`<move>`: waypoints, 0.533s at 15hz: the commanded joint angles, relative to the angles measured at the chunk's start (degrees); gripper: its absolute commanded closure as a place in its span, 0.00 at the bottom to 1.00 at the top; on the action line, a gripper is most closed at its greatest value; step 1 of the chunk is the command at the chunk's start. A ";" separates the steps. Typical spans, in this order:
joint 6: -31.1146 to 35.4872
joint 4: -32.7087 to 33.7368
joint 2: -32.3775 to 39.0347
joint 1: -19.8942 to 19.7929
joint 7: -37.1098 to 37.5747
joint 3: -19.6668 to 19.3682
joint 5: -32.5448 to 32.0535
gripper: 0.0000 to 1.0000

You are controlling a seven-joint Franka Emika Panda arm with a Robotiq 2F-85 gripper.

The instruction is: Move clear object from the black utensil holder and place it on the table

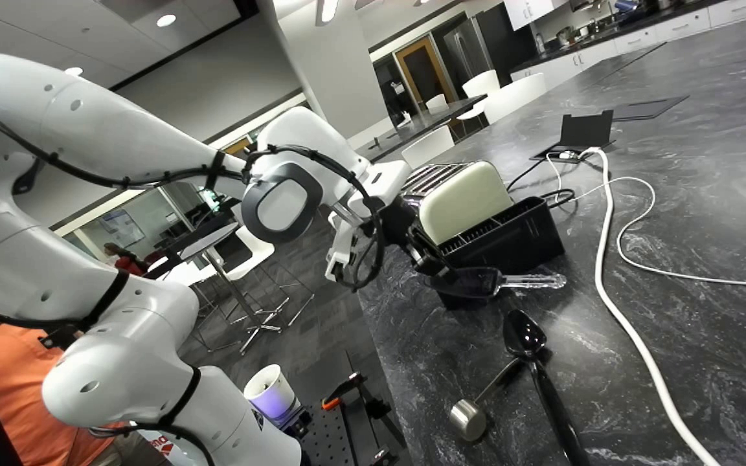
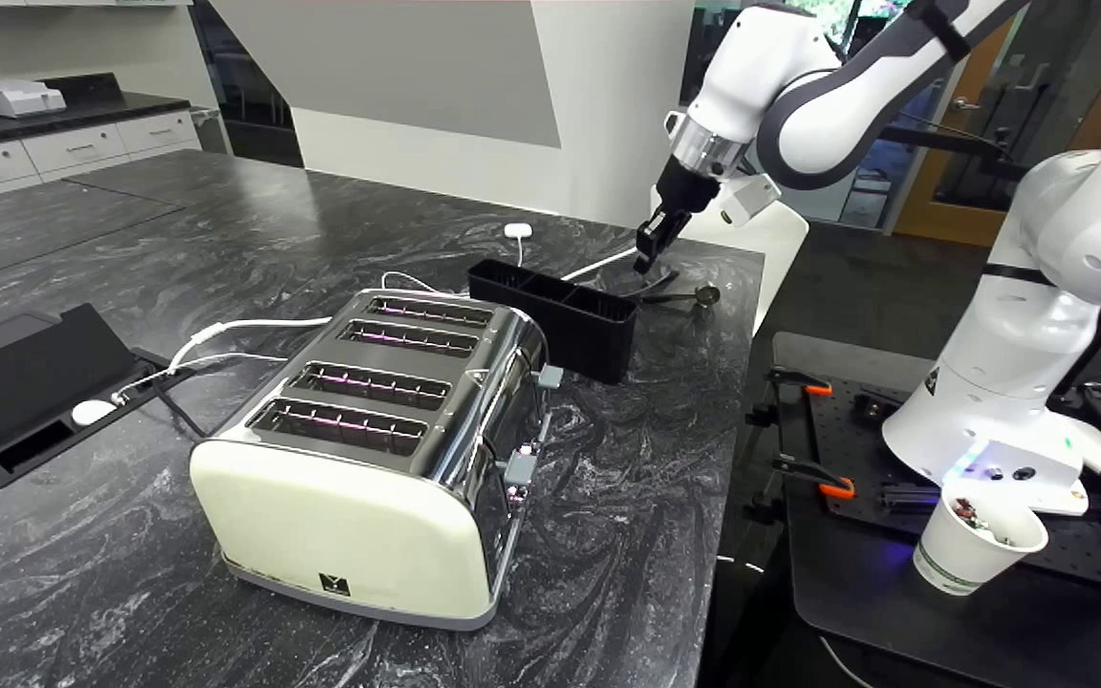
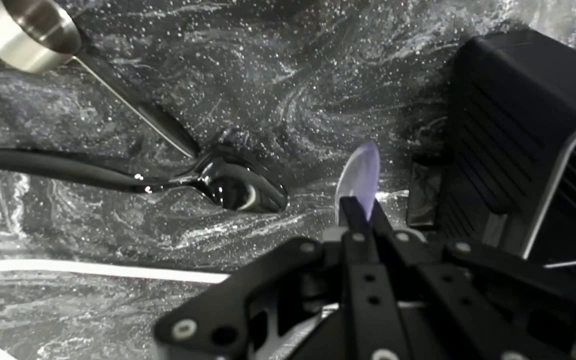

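Note:
The clear object is a utensil with a purplish translucent head [image 1: 467, 283] and a clear handle [image 1: 533, 281]. My gripper [image 1: 436, 264] is shut on its head, which shows between the fingertips [image 3: 360, 210] in the wrist view [image 3: 363, 167]. The utensil is outside the black utensil holder [image 1: 519, 236], beside its end and over the table [image 1: 703, 343]. I cannot tell if it touches the table. The holder also shows in an exterior view [image 2: 603, 334] and at the right in the wrist view [image 3: 498, 145]. There my gripper [image 2: 648, 253] is seen, but the utensil is not clear.
A black spoon [image 1: 525, 333] and a metal measuring cup [image 1: 469, 419] lie on the table near the gripper; both show in the wrist view. A cream toaster [image 2: 340, 535] stands by the holder. A white cable [image 1: 606, 285] and a small black box [image 2: 34, 392] are beyond.

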 commanded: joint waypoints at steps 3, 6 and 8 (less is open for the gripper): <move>7.49 0.06 7.26 2.08 -1.57 -2.90 1.40 0.72; 8.73 0.10 8.71 3.56 -2.10 -3.63 2.60 0.58; 9.06 0.20 9.18 4.93 -2.51 -3.95 4.18 0.43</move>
